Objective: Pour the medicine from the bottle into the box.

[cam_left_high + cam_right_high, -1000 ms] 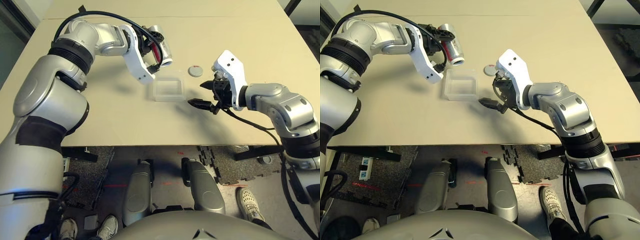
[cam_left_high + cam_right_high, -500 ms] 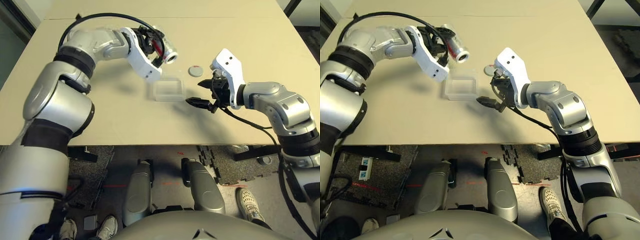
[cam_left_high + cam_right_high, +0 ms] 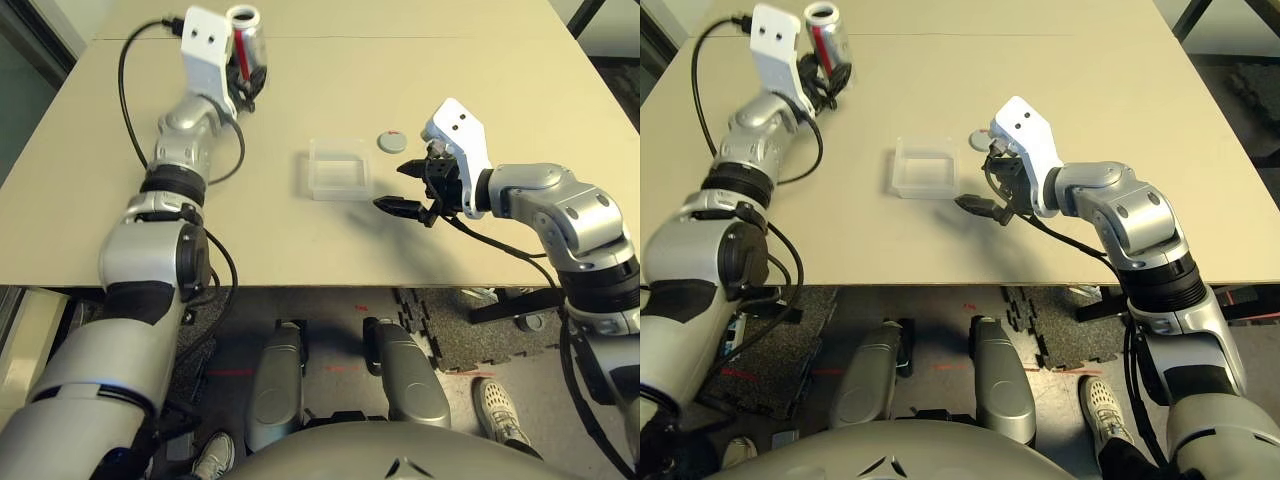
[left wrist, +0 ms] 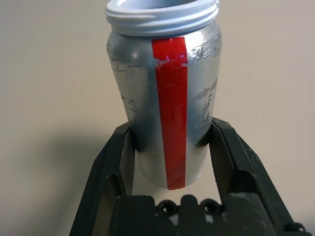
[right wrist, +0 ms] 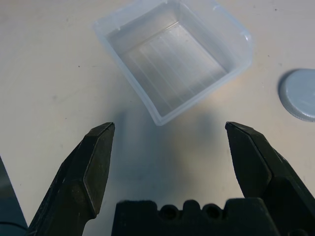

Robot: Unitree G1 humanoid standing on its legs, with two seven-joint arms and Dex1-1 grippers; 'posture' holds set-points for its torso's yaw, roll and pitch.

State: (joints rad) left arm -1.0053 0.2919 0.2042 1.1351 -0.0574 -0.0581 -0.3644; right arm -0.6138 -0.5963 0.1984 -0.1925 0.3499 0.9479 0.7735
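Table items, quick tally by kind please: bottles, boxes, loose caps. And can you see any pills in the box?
Bottles: 1, the bottle, upright in the left gripper, uncapped.
Boxes: 1, the box, clear, on the table.
Caps: 1, the grey cap, beside the box.
Pills: 0 visible in the box.
Total: 3 things.

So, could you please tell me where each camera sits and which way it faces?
Head views: from the robot's head, down over both silver forearms at the beige table and translucent square plastic box.
Left wrist view: along the left pincer, shut on the upright silver bottle with a red stripe.
Right wrist view: along the open right pincer.
Shared: the box and round grey cap, in head and right wrist views.
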